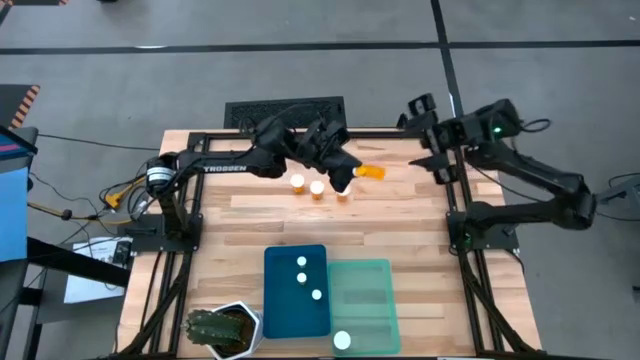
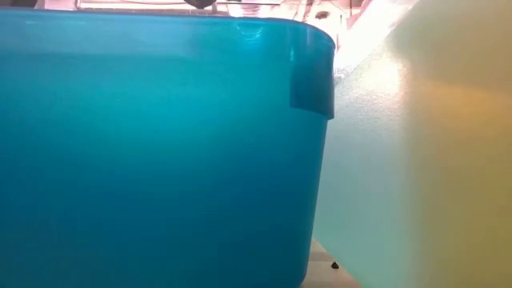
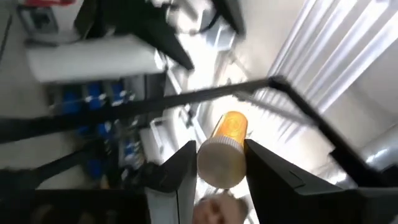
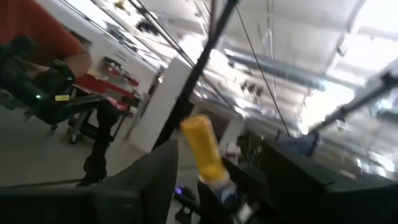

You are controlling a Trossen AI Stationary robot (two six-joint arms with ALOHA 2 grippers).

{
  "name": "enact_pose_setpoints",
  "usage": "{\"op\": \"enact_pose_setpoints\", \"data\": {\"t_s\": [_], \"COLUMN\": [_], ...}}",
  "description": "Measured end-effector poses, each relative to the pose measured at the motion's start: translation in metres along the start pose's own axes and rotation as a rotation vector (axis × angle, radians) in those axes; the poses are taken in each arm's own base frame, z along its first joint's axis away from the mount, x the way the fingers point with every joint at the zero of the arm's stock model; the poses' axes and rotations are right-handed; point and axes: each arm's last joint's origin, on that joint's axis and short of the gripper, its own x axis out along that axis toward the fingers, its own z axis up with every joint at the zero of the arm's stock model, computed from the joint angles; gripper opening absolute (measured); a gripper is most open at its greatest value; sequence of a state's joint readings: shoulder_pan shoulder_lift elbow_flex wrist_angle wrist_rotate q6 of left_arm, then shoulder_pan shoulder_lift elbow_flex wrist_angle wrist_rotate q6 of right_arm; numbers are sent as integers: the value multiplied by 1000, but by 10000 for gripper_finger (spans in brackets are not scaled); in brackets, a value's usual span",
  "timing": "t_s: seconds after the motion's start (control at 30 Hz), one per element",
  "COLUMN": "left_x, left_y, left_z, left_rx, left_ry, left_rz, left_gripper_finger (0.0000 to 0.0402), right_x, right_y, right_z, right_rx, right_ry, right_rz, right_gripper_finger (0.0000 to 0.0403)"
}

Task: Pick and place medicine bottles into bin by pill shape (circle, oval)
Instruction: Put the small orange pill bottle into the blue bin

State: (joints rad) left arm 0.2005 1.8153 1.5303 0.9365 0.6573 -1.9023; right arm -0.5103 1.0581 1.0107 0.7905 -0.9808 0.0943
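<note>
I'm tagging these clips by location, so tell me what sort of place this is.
Probably a robotics lab or workshop. A pale wooden slatted table in a black metal frame stands on a grey concrete floor, and the right wrist view shows exposed ceiling ducts and a red equipment cart.

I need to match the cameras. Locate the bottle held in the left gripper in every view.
High view: held bottle, upper centre, lying sideways above the table, at the left gripper.
Low view: not in it; the blue tray fills it.
Left wrist view: centre, white cap between the fingers.
Right wrist view: centre, tilted.
Shared landmark: the bottle's orange body.
</note>
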Motion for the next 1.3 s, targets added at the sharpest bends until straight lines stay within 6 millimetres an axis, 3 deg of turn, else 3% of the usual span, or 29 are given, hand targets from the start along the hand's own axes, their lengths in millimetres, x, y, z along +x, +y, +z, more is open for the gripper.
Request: {"op": "enact_pose_setpoints", "data": {"t_s": [0.17,0.33,0.57,0.73,0.93,1.07,1.2,1.3], "left_x": [-3,-7,-15,-26,-50,-71,-81,-79], "left_y": [1,3,4,11,30,40,32,12], "left_z": [-3,-5,5,24,48,61,64,59], "left_rx": [37,218,542,807,955,872,830,871], "left_ry": [212,412,434,316,205,177,248,305], "left_rz": [74,107,76,137,390,608,807,989], "left_gripper_finger": [110,110,110,110,110,110,110,110], "right_x": [-25,-43,-52,-54,-54,-54,-54,-54], "right_y": [11,27,48,52,49,49,49,49], "right_z": [29,55,77,81,77,77,78,78], "right_rx": [37,26,20,32,89,89,116,119], "right_ry": [100,146,144,146,149,147,140,140], "right_rz": [-82,-188,-288,-339,-362,-362,-364,-365], "right_gripper_finger": [247,242,240,240,240,240,240,240]}}
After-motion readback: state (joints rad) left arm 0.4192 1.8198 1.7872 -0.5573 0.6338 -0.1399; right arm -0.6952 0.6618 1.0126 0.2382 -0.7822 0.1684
